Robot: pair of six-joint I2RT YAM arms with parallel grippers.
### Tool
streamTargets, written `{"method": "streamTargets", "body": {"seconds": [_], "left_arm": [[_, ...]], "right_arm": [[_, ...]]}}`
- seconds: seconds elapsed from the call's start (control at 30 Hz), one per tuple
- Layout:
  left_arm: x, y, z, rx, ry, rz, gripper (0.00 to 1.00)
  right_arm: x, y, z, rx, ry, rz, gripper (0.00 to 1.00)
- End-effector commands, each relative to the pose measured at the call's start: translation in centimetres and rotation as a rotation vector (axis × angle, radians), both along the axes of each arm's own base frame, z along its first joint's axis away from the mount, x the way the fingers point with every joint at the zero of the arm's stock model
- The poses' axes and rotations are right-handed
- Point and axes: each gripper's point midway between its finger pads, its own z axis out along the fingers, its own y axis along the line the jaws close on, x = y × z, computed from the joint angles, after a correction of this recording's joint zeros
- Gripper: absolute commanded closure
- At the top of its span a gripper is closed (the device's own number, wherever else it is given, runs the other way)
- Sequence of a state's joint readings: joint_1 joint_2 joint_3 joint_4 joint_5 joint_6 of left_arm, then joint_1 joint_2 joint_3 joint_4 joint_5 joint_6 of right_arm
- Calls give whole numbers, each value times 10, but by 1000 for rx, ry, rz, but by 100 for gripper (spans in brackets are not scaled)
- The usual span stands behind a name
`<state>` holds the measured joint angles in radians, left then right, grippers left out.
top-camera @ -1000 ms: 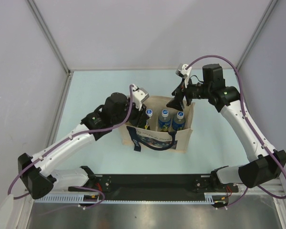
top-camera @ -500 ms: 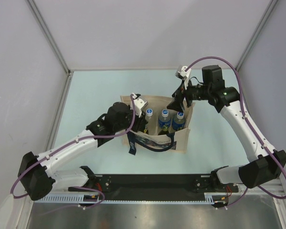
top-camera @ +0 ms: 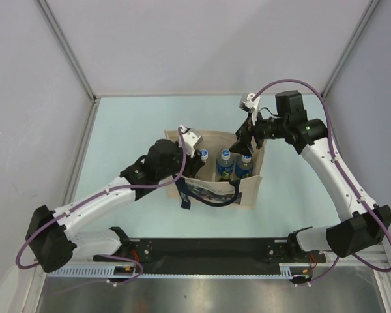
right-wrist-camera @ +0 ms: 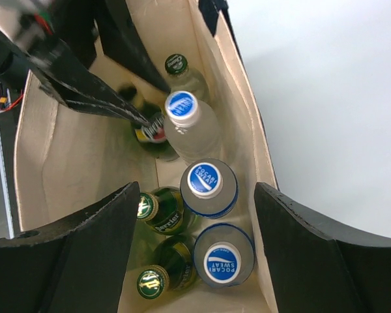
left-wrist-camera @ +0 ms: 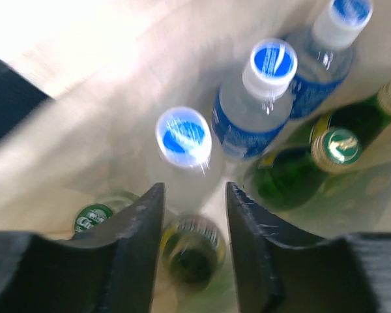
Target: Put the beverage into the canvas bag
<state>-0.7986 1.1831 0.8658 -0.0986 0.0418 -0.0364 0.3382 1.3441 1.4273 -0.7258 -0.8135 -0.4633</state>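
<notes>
Left gripper (left-wrist-camera: pixel 194 188) is down inside the mid-bench canvas bag (right-wrist-camera: pixel 72 156), jaws parted above a blurred green bottle (left-wrist-camera: pixel 192 251), likely let go. Right gripper (right-wrist-camera: pixel 197 189) hovers overhead, spread wide, apparently out of the way.

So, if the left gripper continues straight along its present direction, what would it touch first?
Probably the blurred green bottle lying between the open fingers of the left gripper, inside the canvas bag; the white-capped bottle just beyond is close too. Depth is unclear.

Canvas bag (top-camera: pixel 247 190): beige, navy handles, blue print panel on near side. Stands upright at mid-bench, mouth open. Beverage (right-wrist-camera: pixel 154 134): green glass bottle inside the bag, toward its left end; blurred, tilt unclear.
</notes>
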Motion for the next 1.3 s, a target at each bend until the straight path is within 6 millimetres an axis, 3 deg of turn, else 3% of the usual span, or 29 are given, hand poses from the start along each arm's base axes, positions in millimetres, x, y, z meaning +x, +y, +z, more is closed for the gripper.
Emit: {"method": "streamTargets", "body": {"seconds": [0.0, 0.1, 0.23, 0.4, 0.47, 0.5, 0.53, 0.6, 0.63, 0.7, 0.8, 0.97, 1.1, 1.27], "left_arm": [[3, -2, 67, -142, -138, 18, 48], [1, 4, 83, -163, -158, 34, 42], [0, 19, 120, -214, -220, 88, 34], [-2, 40, 160, -261, -273, 169, 15], [0, 56, 177, -281, -289, 247, 3], [1, 62, 183, -287, -293, 272, 0], [1, 68, 198, -318, -297, 307, 0], [9, 86, 200, -290, -280, 403, 0], [10, 94, 217, -318, -282, 438, 0], [21, 115, 212, -279, -241, 530, 0], [28, 150, 219, -298, -230, 643, 0], [28, 198, 213, -297, -241, 777, 0], [20, 214, 204, -275, -248, 815, 0], [15, 218, 194, -274, -235, 817, 0]], "right_arm": [[-3, -2, 20, 11, -66, 19, 23], [0, -5, 23, 1, -76, 9, 23], [9, -13, 36, 12, -94, -26, 23], [27, -34, 62, 49, -128, -144, 19], [41, -51, 66, 44, -143, -249, 14], [45, -58, 69, 58, -146, -304, 6], [54, -71, 68, 44, -160, -379, 2], [67, -94, 70, 45, -197, -502, 0], [77, -113, 71, 27, -216, -616, 0], [93, -147, 82, 66, -255, -786, 0], [104, -196, 92, 104, -262, -1011, 0], [104, -261, 102, 97, -319, -1369, 0], [94, -284, 110, 57, -377, -1487, 0], [87, -284, 113, 53, -370, -1488, 0]]}}
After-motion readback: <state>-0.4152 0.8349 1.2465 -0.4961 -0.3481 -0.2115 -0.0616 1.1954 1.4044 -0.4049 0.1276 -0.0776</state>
